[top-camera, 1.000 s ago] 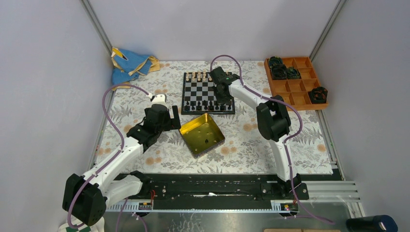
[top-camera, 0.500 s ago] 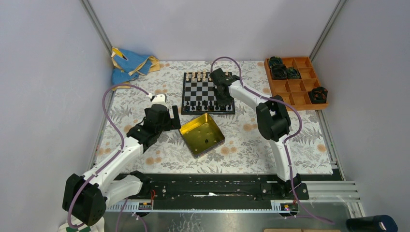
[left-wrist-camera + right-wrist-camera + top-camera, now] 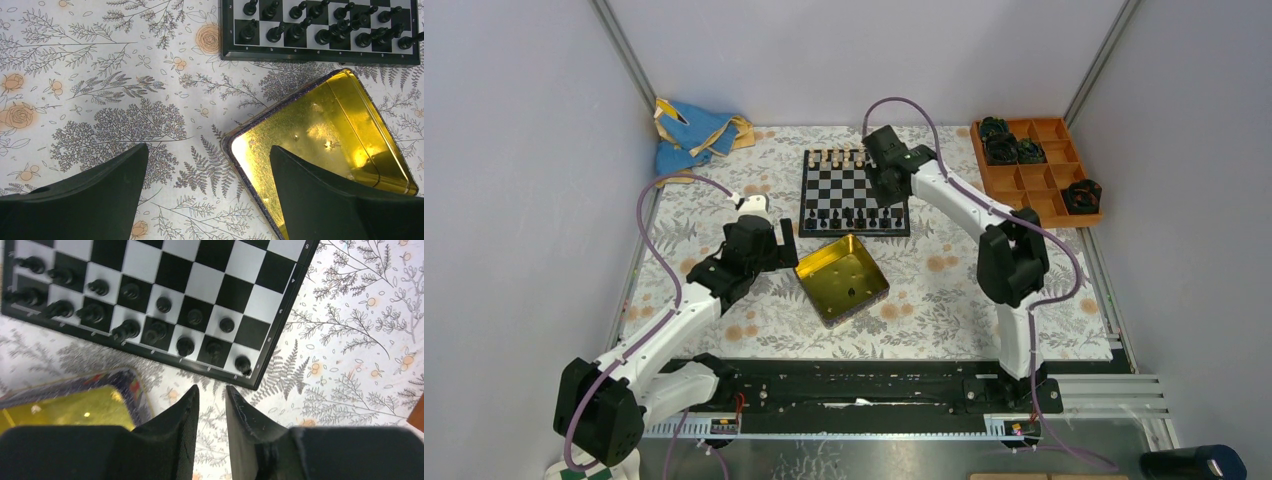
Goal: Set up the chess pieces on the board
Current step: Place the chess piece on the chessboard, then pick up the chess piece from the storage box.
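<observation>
The board lies at the back centre, with cream pieces on its far edge and black chess pieces in two rows along its near edge. One small dark piece lies in the yellow tin. My right gripper hovers over the board's right side. In the right wrist view its fingers stand slightly apart and open, with nothing between them, just past the board's corner and its black pieces. My left gripper is wide open, straddling the tin's corner.
An orange compartment tray with dark round lumps stands at the back right. A blue cloth lies at the back left. A small white part of the arm sits at the left wrist. A floral sheet covers the table.
My right gripper has opened from shut and lifted off the black rows, drawing toward the board's far right; its elbow swung right. The left arm has not moved.
</observation>
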Robot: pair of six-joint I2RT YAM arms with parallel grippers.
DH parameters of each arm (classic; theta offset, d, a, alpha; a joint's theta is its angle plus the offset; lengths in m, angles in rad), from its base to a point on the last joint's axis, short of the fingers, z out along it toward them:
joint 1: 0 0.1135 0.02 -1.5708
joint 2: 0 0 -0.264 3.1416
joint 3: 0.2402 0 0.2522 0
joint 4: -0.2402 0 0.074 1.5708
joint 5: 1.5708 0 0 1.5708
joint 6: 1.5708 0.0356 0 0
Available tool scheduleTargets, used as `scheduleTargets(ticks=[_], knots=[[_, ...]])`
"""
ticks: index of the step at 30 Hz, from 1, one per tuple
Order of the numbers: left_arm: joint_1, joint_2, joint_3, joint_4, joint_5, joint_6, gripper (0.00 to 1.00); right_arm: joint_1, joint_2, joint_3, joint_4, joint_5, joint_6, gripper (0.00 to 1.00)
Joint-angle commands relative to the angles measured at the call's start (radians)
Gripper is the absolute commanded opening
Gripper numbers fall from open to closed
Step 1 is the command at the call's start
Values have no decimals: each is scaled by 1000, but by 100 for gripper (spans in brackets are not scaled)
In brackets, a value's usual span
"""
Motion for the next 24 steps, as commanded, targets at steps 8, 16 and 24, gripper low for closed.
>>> scheduleTargets(ticks=[8,16,24], knots=[[5,6,-3,68,5,-3,99,255,-267,-207,-2,-46,-22,45],[5,3,-4,71,18,-6,99,347,-291,-309,26,-79,13,53],[5,-12,-7,68,20,-7,99,367,-269,-391,85,-104,31,55]])
